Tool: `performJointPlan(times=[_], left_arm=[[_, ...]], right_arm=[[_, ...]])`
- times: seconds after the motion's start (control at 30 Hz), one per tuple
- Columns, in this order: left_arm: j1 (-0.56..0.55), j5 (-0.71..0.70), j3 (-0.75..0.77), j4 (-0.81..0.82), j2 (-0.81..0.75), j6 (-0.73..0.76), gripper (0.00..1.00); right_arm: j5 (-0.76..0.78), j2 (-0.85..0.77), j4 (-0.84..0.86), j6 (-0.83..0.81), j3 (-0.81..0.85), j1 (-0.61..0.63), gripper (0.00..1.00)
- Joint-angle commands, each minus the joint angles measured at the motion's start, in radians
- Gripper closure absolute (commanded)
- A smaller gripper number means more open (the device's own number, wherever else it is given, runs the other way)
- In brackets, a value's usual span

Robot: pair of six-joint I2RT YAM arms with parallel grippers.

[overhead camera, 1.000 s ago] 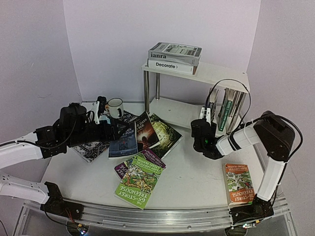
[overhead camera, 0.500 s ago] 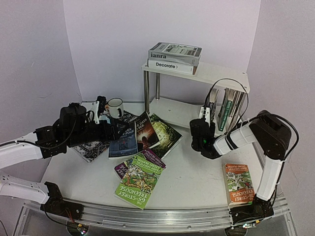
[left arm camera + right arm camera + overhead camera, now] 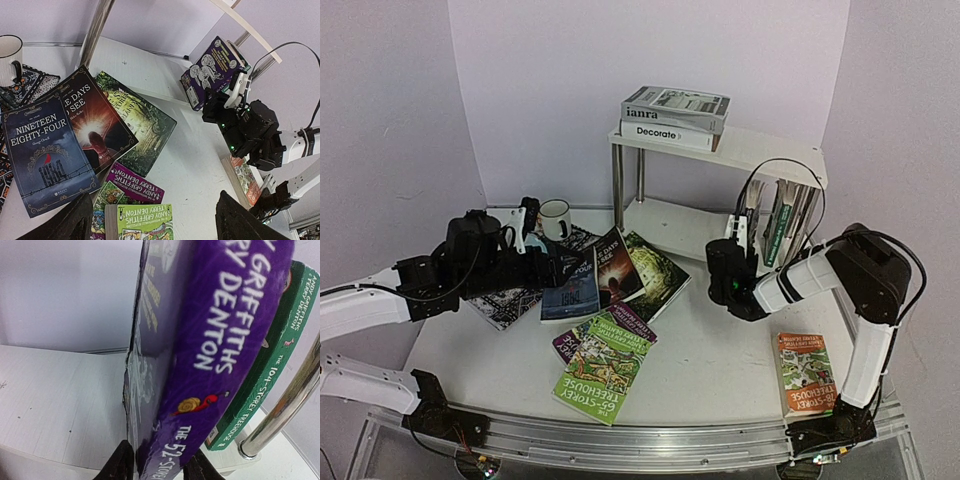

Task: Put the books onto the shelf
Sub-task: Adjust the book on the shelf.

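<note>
The shelf (image 3: pixel 760 152) stands at the back right, with two books stacked (image 3: pixel 675 115) on its top board. On its lower board a purple book (image 3: pixel 220 340) stands upright beside a green book (image 3: pixel 280 355). My right gripper (image 3: pixel 159 465) is shut on the purple book's lower spine, one finger on each side. My left gripper (image 3: pixel 157 222) hangs open above loose books on the table: Nineteen Eighty-Four (image 3: pixel 45 150), a dark red novel (image 3: pixel 95 125), a dark green one (image 3: pixel 137 117), a purple Treehouse (image 3: pixel 135 182) and a green Treehouse (image 3: pixel 600 375). An orange Treehouse book (image 3: pixel 807 372) lies at the front right.
A white mug (image 3: pixel 555 218) stands on a black-white patterned placemat (image 3: pixel 505 305) at the back left. A chrome shelf leg (image 3: pixel 285 400) rises just right of the green book. The right arm's cable (image 3: pixel 785 170) loops in front of the shelf.
The right gripper's jaws have narrowed onto the purple book and its arm has edged left. The left arm has shifted slightly right over the loose books.
</note>
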Motion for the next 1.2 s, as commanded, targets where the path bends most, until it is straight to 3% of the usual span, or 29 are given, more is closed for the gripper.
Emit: performJointPlan(times=[0.0, 0.77, 1.17], left_arm=[[0.0, -0.02, 0.053, -0.01, 0.009, 0.019, 0.14], [0.0, -0.033, 0.049, -0.011, 0.026, 0.019, 0.14], [0.0, -0.041, 0.046, -0.011, 0.026, 0.026, 0.14]], right_arm=[[0.036, 0.001, 0.037, -0.019, 0.042, -0.014, 0.66], [-0.046, -0.002, 0.02, -0.062, 0.089, -0.1, 0.75], [-0.104, -0.005, 0.016, 0.035, 0.071, -0.145, 0.75]])
